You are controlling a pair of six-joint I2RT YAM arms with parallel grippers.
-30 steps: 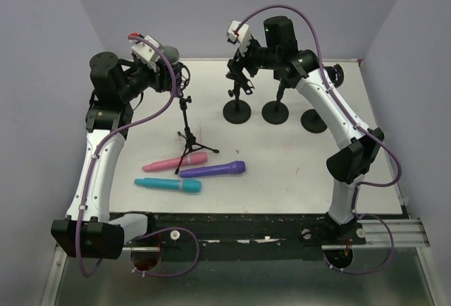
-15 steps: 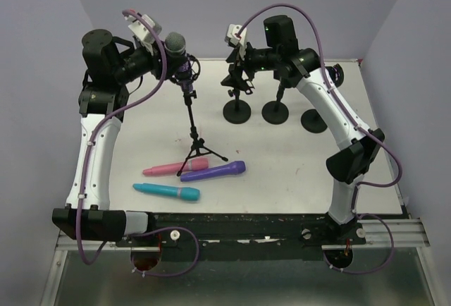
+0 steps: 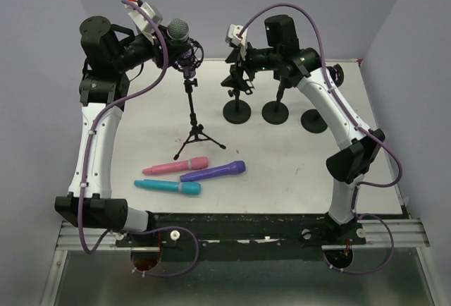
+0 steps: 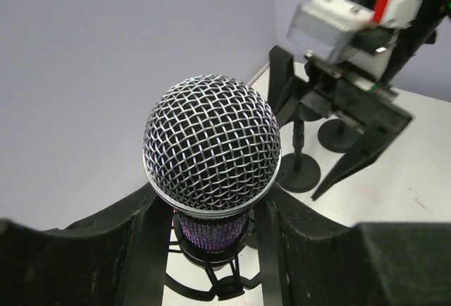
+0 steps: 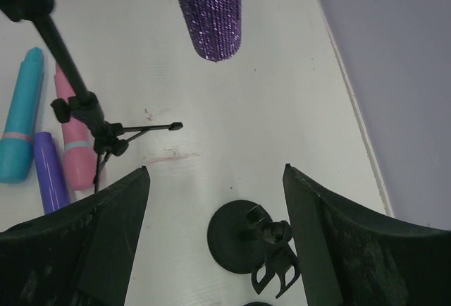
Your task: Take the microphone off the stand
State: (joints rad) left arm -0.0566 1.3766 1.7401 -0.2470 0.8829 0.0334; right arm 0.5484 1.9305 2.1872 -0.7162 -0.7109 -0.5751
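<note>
Raised since a second ago, the mesh-headed purple glitter microphone (image 4: 211,144) sits pinched in the half-closed left gripper (image 4: 210,239); the empty, wide-open right gripper (image 5: 215,172) should brace the black tripod stand (image 3: 192,107) first.

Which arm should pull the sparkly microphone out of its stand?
Left. Its pincer grips the microphone just below the mesh head, above the tripod stand. The right pincer hangs open farther off, near a round-base stand.
</note>
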